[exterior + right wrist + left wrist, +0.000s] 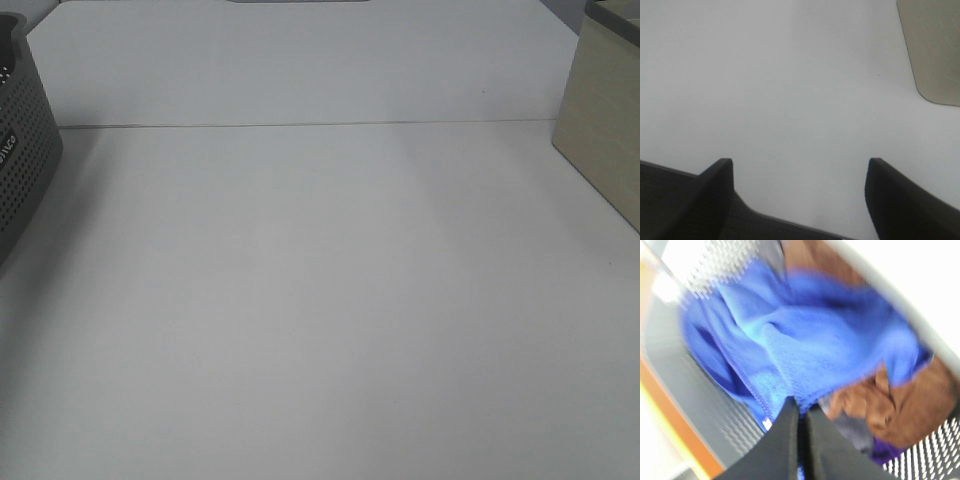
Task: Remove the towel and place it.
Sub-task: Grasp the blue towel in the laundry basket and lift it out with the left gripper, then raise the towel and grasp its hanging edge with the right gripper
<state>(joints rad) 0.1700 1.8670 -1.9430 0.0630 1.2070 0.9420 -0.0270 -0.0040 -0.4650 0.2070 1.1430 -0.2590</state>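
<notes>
A deep royal-blue plush microfibre towel (805, 340) lies crumpled inside a dark grey perforated plastic basket (25, 150), which stands at the left edge of the plain white desk (320, 300). In the blurred left wrist view the towel lies on top of a rumpled brown cloth (905, 405), and a bit of purple fabric (885, 452) shows beside that. A small white tag (767, 424) sits on the towel's hemmed edge, close to the black fingers.

The left end effector (801, 407) is above the basket with its two fingers pressed together, pinching the towel's edge; a sliver of blue shows between them.

The right end effector (799, 162) hovers over bare desk with its fingers spread wide, holding nothing. A beige rectangular box (600, 130) stands at the far right of the desk, and its rounded corner (935, 50) shows in the right wrist view.

Neither arm appears in the high view.
</notes>
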